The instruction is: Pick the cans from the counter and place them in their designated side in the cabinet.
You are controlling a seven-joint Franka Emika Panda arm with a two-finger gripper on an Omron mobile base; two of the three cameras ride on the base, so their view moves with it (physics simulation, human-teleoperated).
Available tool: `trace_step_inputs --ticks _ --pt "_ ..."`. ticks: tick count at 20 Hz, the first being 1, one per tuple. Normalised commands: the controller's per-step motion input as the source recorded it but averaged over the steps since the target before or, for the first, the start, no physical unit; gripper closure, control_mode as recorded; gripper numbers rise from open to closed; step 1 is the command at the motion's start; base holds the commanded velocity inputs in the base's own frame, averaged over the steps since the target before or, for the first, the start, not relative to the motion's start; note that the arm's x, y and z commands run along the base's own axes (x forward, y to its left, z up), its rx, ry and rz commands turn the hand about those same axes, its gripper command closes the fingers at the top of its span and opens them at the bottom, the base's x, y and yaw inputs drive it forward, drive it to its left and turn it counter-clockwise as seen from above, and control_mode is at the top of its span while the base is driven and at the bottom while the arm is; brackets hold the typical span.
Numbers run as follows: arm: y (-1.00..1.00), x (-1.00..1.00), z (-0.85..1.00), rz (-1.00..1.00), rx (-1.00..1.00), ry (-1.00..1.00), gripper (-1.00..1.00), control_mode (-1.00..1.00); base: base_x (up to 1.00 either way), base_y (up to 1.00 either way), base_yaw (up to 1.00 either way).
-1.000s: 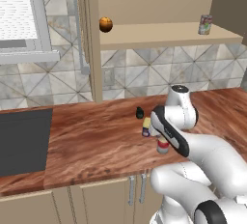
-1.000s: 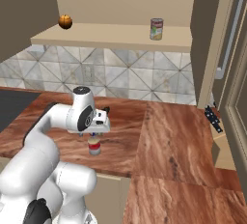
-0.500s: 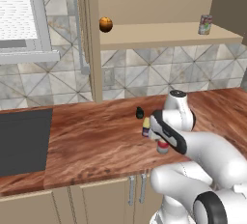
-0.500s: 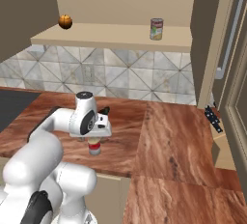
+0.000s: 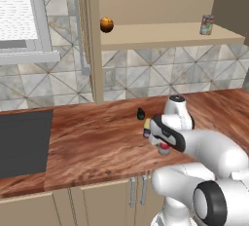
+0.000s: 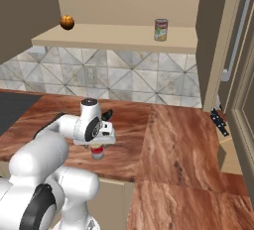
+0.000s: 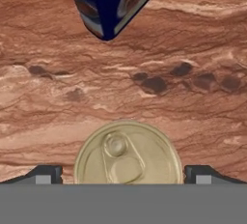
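Over the last second the arm has lowered: its hand, earlier held a little above the cans, now sits just over the red-labelled can point(image 6: 97, 151). In the hand view the pincer point(image 7: 123, 174) stands with its jaws fully apart, one dark fingertip point(image 7: 44, 174) on each side of the can's gold-coloured pull-tab lid, neither touching it. Nothing is held.

Judgement: this is the final approach to the first grasp. The jaws bracket the can; a short further drop and a close should secure it. No can has been moved to the cabinet point(image 5: 165, 37) yet.

The dark blue can point(image 7: 112, 3) with yellow top stands just beside the red one, farther from the hand; in the left base view it shows at the arm's edge point(image 5: 146, 133). Risk: a jaw could nudge it on closing.

The surface point(image 5: 97, 144) is reddish-brown wood grain over beige cupboard doors. A small dark blob point(image 5: 141, 114) sits near the cans. The cabinet shelf carries an orange round object point(image 5: 107, 24) at one end and a white-red-green labelled can point(image 5: 207, 25) at the other. Tiled backsplash behind; a dark inset panel point(image 5: 22, 142) lies to the left.
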Motion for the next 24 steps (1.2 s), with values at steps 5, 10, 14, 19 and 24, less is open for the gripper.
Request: trace_step_inputs --ticks 5,10,14,19,24 --pt "-0.02 0.02 -0.20 0.01 0.00 0.02 1.00 -1.00 0.00 0.00 0.00" --pt "0.00 -0.01 -0.03 0.00 0.01 0.00 1.00 -1.00 0.00 0.00 0.00" --pt "0.00 -0.18 0.43 0.00 0.00 -0.13 1.00 -1.00 0.00 0.00 0.00" --pt "-0.11 -0.21 0.59 0.00 0.00 -0.10 1.00 -1.00 0.00 0.00 0.00" --pt "-0.17 -0.23 0.56 0.00 0.00 -0.11 1.00 -1.00 0.00 0.00 0.00"
